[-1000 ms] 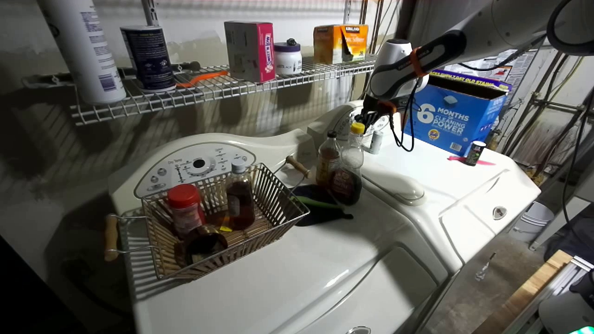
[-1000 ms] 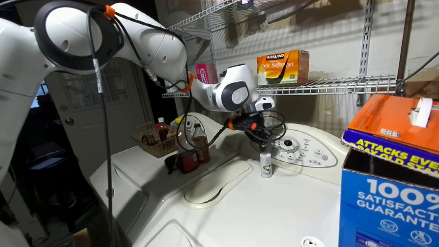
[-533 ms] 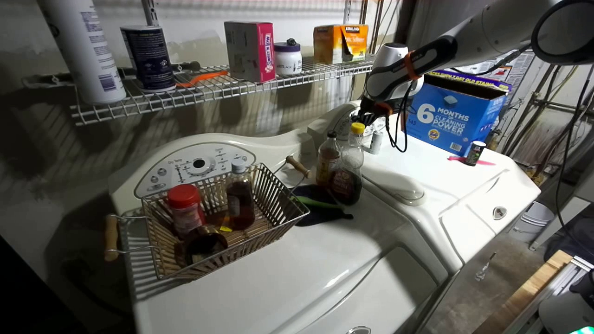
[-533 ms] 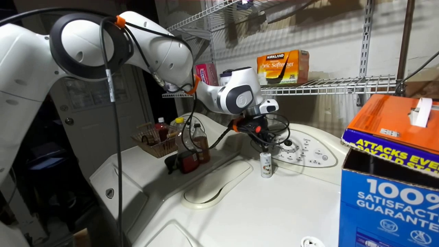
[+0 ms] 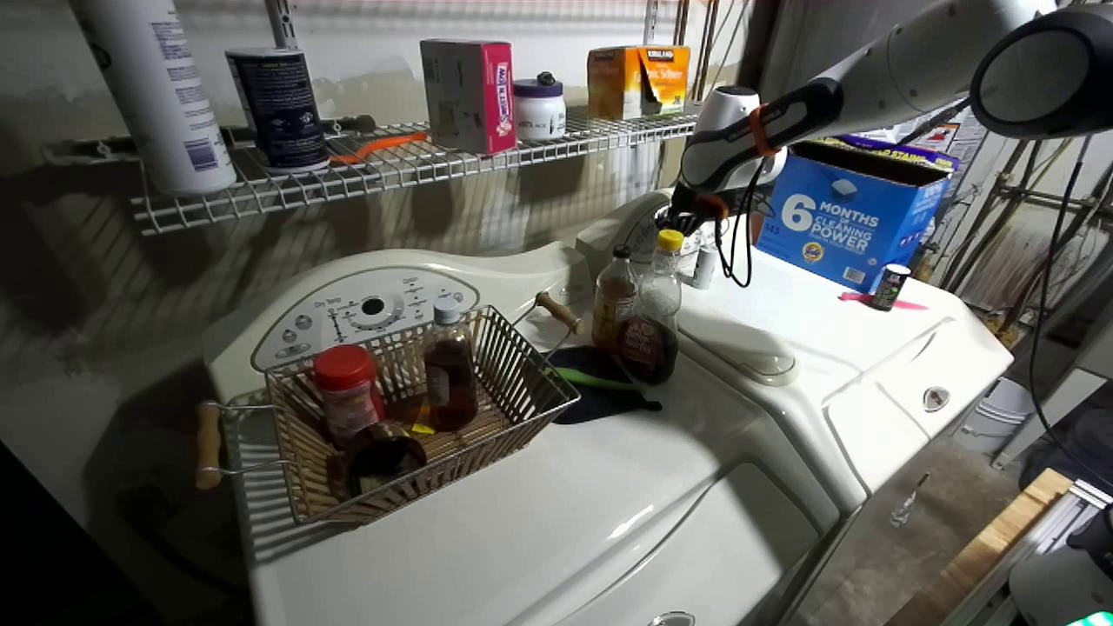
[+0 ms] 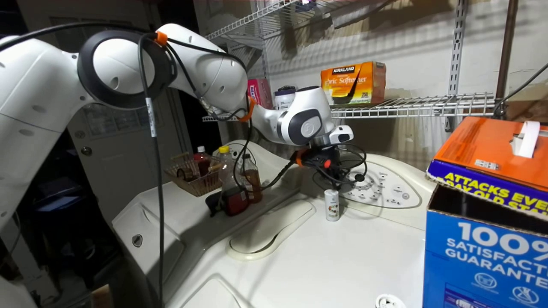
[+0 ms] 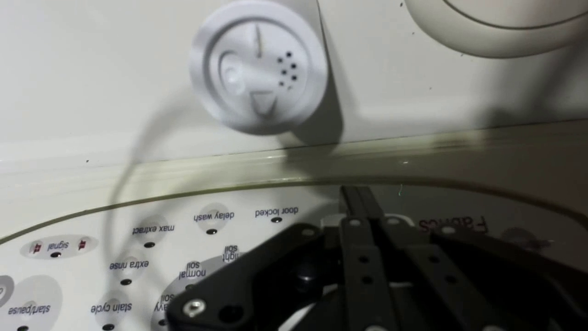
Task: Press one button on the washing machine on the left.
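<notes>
Hand clenched near the washer's panel; white can stands just before it, bottles and blue box either side.

In an exterior view, a basket sits in the lower left of the frame on the left machine, a jar and a bottle inside it. On the same machine, right of the basket, stand a second bottle and a third bottle. Toward the frame's right is the right machine, a box on it and a can before the box. A shelf runs above and behind both machines.
</notes>
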